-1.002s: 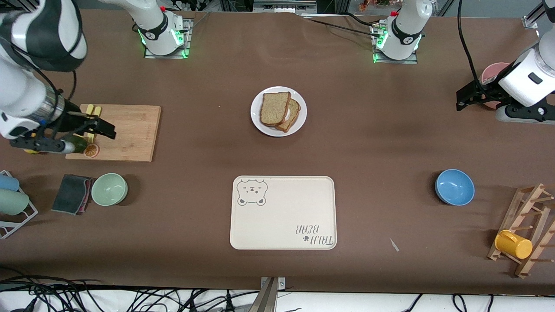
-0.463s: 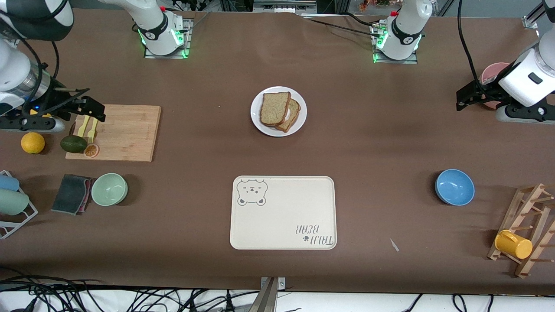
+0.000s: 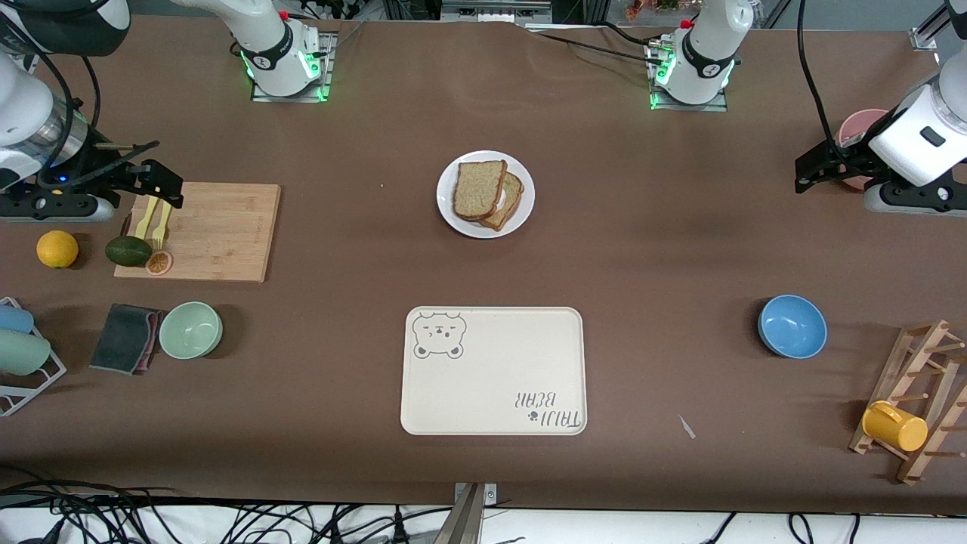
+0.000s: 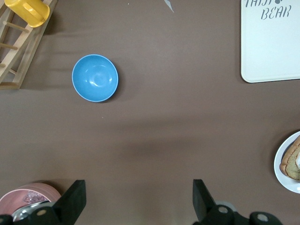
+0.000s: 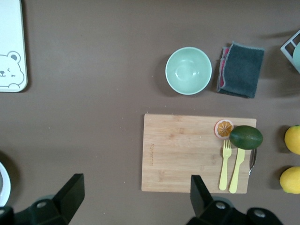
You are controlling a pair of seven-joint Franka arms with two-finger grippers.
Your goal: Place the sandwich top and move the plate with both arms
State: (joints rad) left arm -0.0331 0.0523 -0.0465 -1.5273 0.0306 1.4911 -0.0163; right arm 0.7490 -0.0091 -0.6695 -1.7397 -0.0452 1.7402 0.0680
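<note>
While sandwich top [image 3: 479, 188] sits on plate [image 3: 524, 214], both jaws open, well apart

We see a smooth, shiny white plate [image 3: 521, 215]. The bread [image 3: 478, 189] on it looks rough and speckled. The table [image 3: 680, 227] is dull brown with no shine. The board [image 3: 219, 230] and rack [image 3: 925, 393] are pale wood. The towel [image 3: 125, 338] is soft grey cloth. The blue bowl [image 3: 792, 326] is smooth and a bit shiny.
</note>
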